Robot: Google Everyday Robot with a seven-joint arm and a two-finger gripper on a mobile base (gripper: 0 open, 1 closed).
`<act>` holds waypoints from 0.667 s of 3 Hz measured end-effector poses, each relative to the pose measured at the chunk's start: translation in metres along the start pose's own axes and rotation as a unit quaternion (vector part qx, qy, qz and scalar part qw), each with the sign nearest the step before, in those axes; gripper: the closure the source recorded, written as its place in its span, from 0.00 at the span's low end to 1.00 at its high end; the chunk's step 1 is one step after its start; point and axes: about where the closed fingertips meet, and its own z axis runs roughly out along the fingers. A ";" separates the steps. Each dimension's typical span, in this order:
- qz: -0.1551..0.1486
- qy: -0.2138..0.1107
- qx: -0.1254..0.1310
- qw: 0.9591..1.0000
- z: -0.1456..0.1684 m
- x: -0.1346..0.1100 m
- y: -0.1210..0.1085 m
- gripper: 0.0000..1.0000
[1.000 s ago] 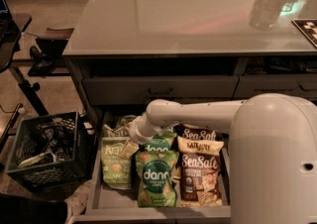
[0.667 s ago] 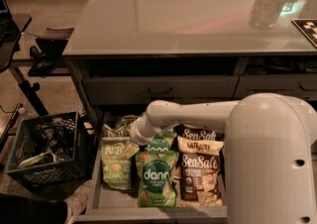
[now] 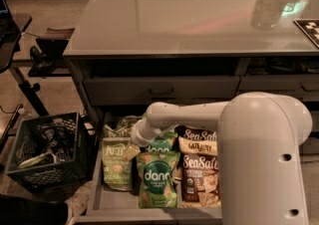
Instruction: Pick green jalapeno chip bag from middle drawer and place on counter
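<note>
Little has moved: gripper stays low over green jalapeno chip bag.

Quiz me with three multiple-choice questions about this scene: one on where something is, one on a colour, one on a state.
1. Where is the green jalapeno chip bag?
A. on the counter
B. in the black crate
C. at the left of the middle drawer

2. What colour is the robot's arm?
A. white
B. red
C. blue

3. How is the middle drawer?
A. shut
B. pulled open
C. lifted out

Answers:
1 C: it lies on the drawer floor, left of the dang bag, with the gripper down by its top right corner.
2 A: its shell is pale all over.
3 B: the bags inside show from above.
</note>
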 end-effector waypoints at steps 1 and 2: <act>0.005 0.005 -0.003 1.000 0.005 0.005 0.001 0.35; 0.008 0.008 -0.006 1.000 0.008 0.007 0.002 0.37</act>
